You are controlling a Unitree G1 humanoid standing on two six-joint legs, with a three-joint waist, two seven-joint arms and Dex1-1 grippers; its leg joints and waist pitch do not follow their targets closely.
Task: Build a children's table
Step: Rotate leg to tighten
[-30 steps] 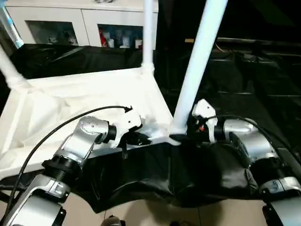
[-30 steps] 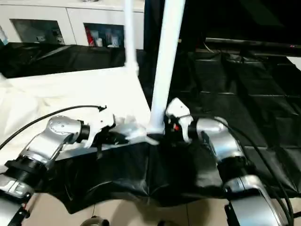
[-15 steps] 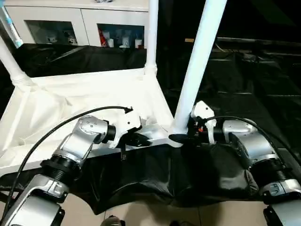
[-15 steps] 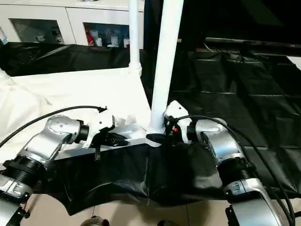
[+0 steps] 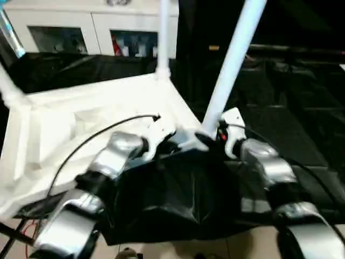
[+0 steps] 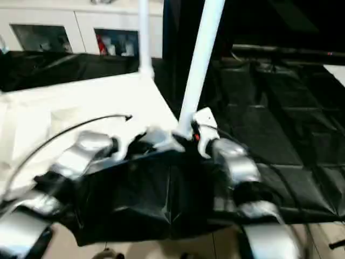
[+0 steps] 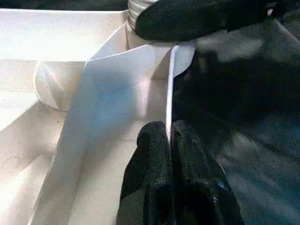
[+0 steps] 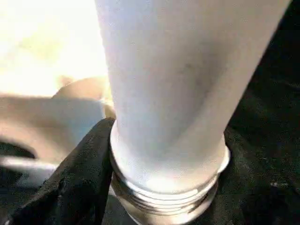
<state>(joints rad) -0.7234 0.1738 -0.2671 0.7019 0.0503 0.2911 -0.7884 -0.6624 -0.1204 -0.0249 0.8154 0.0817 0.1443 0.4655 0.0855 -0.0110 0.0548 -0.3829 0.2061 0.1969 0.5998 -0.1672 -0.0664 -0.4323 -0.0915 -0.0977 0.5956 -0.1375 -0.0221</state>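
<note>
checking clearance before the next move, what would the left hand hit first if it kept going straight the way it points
Probably the near leg's threaded base at the tabletop corner, where the right hand's finger wraps it. The left hand is pinching the tabletop's rim; depth is unclear.

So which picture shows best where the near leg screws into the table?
The right wrist view: the leg's threaded end sits close up at the tabletop corner. The left wrist view catches just its rim; the eye views show the whole leg from far.
</note>
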